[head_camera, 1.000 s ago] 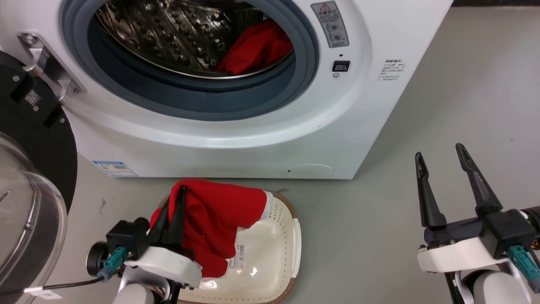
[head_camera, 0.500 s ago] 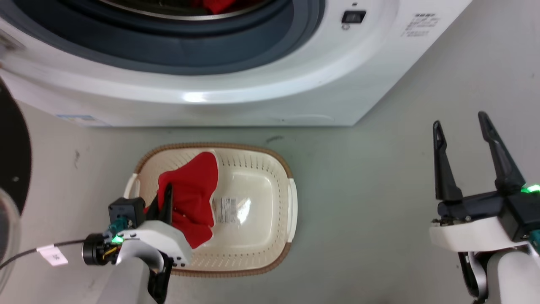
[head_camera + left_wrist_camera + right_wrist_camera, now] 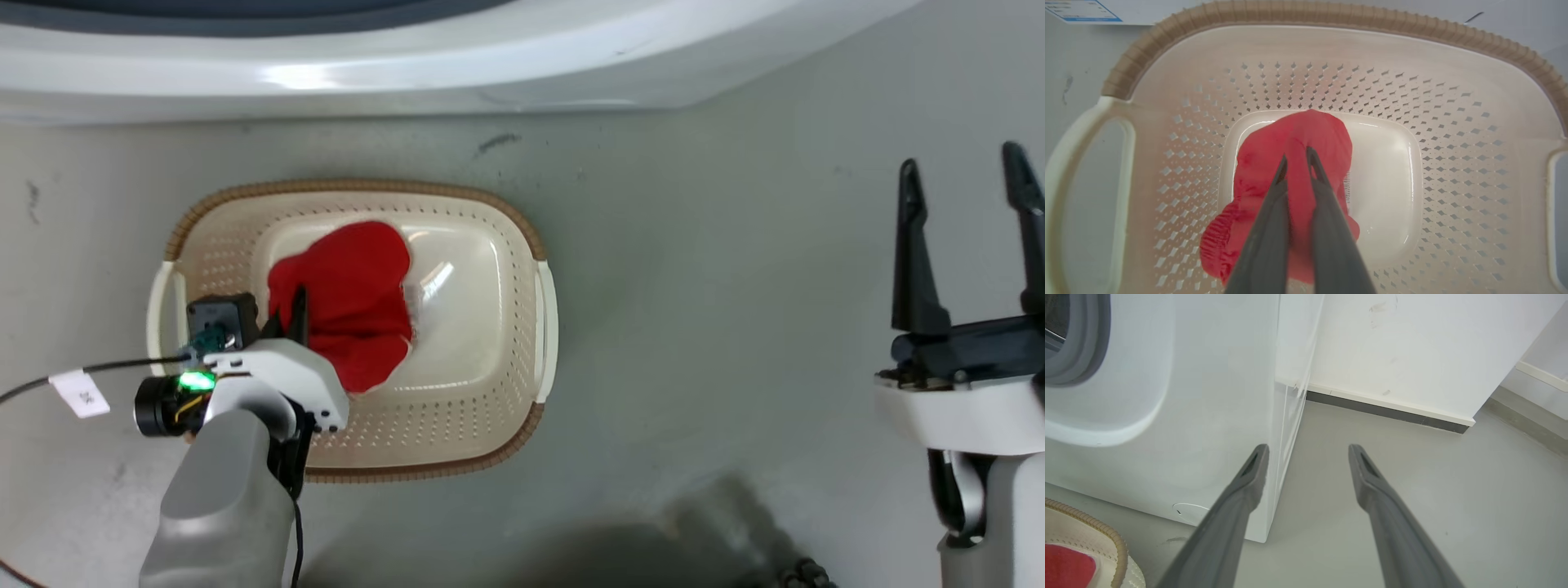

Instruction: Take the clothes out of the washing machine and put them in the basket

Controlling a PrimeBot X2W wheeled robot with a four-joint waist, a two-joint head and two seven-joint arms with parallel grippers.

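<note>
The left gripper (image 3: 294, 314) reaches down into the basket, and in its wrist view (image 3: 1296, 154) its two dark fingers are drawn close together with a ridge of red cloth pinched between them. The right gripper (image 3: 960, 159) hangs well off to the other side over bare floor (image 3: 735, 286), holding nothing, its fingers spread wide; its own camera (image 3: 1308, 447) shows them pointing toward the washing machine's front corner. The washing machine (image 3: 490, 73) is the biggest thing here, its white front running along the top of the head view, with part of the grey door ring (image 3: 1081, 343) seen from the right wrist. Just in front of it on the floor stands the basket (image 3: 351, 186), cream with a brown rim (image 3: 1331, 18) and holed sides. Inside, the red garment (image 3: 351, 302) lies bunched on the smooth bottom, toward the robot's left half of the basket, directly under and around the left fingertips (image 3: 1265, 171). A small green light (image 3: 194, 380) glows on the left wrist.
</note>
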